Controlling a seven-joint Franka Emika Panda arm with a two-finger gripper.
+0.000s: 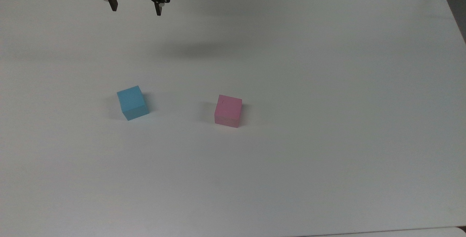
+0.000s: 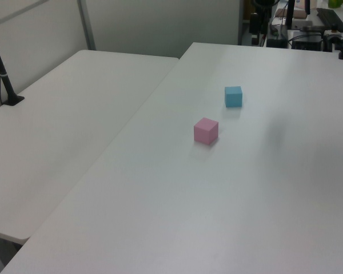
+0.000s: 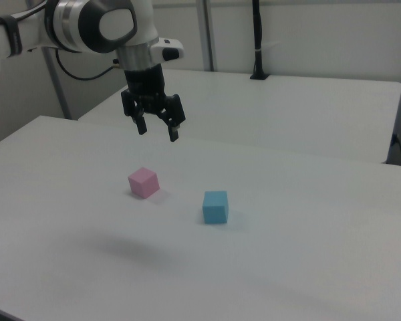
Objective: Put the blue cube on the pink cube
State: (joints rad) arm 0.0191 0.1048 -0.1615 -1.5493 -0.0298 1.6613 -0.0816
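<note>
Blue cube (image 1: 132, 102) sits on the white table (image 1: 291, 175), well below the pincer (image 1: 136, 9) in the top view and near it in line. The pink cube (image 1: 228, 110) rests apart from it, toward the top view's right. The pincer hangs in the air with its fingers spread, holding nothing.

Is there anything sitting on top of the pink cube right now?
No. The pink cube has a bare top with just a tiny dark mark. The blue cube sits apart on the white table. The open gripper hangs above the table, holding nothing. The pink cube's underside is hidden.
</note>
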